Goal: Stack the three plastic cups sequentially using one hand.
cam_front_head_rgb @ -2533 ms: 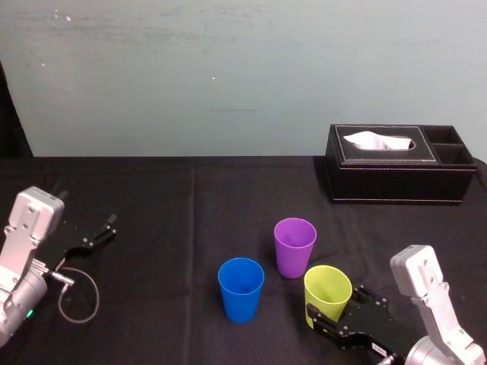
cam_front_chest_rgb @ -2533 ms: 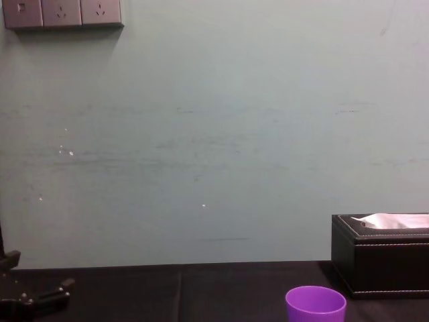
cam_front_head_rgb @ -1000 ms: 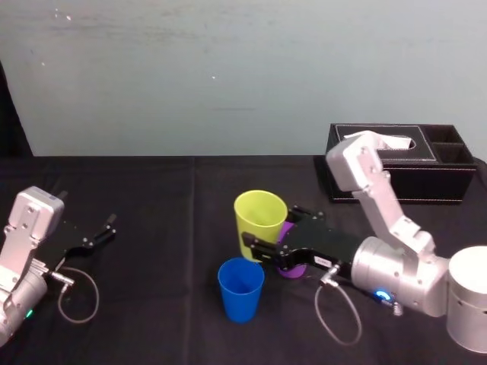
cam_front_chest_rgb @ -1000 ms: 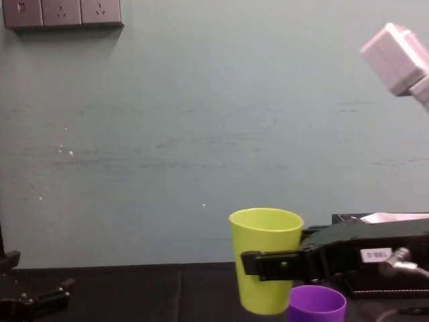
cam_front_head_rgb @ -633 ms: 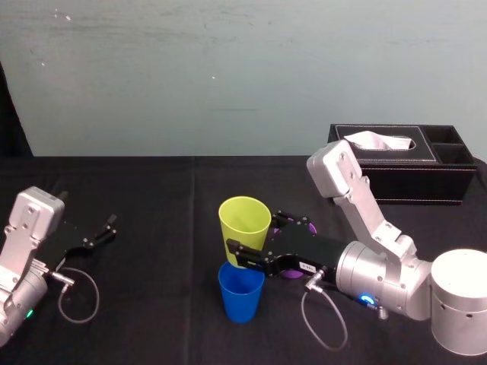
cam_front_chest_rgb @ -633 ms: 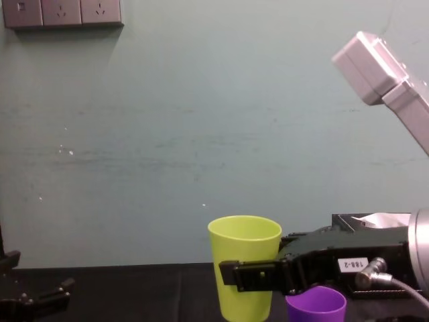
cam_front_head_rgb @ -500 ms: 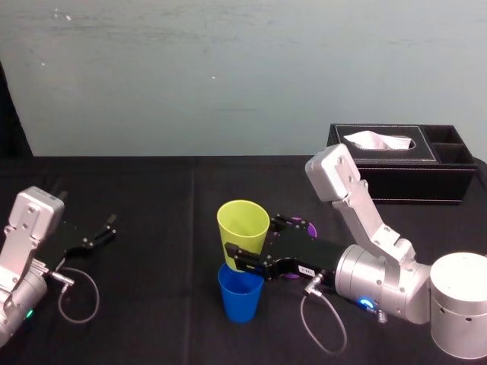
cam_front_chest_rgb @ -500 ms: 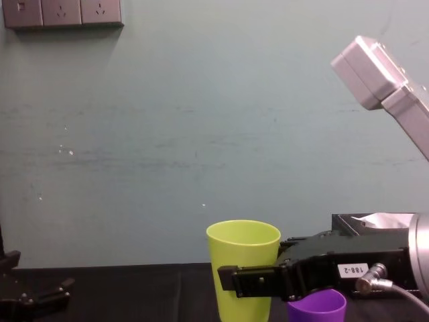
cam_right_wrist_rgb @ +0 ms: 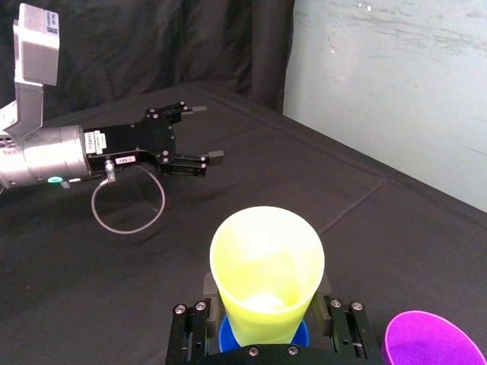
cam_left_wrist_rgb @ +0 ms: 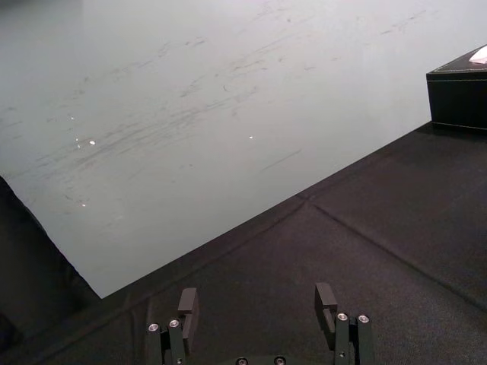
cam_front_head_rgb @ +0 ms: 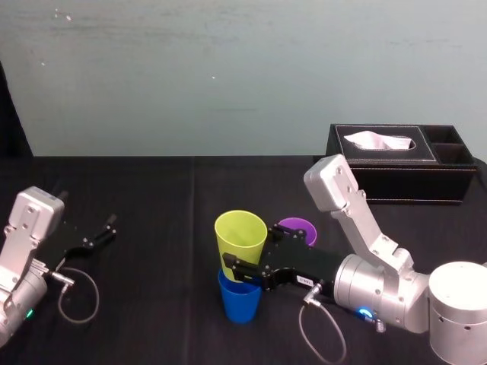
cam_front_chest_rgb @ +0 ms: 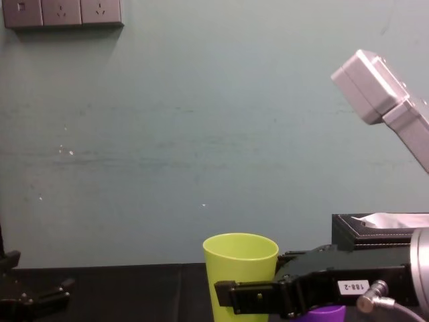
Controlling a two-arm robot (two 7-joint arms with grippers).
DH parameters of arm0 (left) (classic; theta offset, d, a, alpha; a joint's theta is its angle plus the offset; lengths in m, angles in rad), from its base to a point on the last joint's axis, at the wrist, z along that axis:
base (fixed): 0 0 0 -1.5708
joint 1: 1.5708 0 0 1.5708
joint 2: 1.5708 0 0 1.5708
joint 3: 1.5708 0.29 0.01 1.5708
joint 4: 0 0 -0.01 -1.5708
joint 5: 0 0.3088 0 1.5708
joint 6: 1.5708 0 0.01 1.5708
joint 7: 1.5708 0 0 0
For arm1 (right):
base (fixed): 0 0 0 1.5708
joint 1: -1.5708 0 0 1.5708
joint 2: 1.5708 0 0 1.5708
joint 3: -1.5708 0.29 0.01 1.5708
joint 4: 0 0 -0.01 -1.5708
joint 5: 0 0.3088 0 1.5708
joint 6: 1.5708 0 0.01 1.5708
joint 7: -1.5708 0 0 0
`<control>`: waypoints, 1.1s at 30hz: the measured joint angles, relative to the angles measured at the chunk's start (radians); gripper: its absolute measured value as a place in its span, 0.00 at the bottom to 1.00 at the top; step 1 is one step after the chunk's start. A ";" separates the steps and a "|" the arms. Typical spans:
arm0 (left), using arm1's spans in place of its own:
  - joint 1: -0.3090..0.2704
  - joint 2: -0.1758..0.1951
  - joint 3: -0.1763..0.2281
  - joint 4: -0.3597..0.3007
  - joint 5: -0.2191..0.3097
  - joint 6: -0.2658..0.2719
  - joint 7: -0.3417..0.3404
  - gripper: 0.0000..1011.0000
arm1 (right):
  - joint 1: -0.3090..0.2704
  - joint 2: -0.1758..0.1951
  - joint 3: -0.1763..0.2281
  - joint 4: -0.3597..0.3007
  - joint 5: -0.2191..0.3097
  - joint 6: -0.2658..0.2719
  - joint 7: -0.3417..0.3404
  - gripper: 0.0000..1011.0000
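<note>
The right gripper [cam_front_head_rgb: 242, 271] grips the green cup [cam_front_head_rgb: 240, 234], its base in the mouth of the blue cup [cam_front_head_rgb: 240, 302], purple cup [cam_front_head_rgb: 296, 227] just behind; best lowered straight, upright and centred, before letting go; left gripper [cam_front_head_rgb: 97, 234] parked far left, fingers spread.

Head cam high, looking down; chest cam low, fwd. Head, chest, R wrist share yellow-green cup [cam_front_head_rgb: 240, 234].

right gripper [cam_front_head_rgb: 243, 258] apparently clamped, left [cam_left_wrist_rgb: 257, 293] open
</note>
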State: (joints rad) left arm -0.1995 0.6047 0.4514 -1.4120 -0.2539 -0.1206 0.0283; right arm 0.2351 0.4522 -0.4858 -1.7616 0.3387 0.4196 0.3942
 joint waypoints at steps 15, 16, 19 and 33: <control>0.000 0.000 0.000 0.000 0.000 0.000 0.000 0.99 | 0.018 -0.010 -0.017 0.038 0.004 -0.011 0.002 0.71; 0.000 0.000 0.000 0.000 0.000 0.000 0.000 0.99 | 0.019 -0.011 -0.017 0.040 0.004 -0.011 0.002 0.71; 0.000 0.000 0.000 0.000 0.000 0.000 0.000 0.99 | 0.020 -0.014 -0.018 0.046 0.003 -0.013 0.002 0.71; 0.000 0.000 0.000 0.000 0.000 0.000 0.000 0.99 | 0.020 -0.017 -0.021 0.059 -0.001 -0.021 -0.001 0.71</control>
State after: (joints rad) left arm -0.1996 0.6047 0.4514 -1.4120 -0.2539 -0.1206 0.0283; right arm 0.2546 0.4355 -0.5064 -1.7025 0.3377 0.3989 0.3931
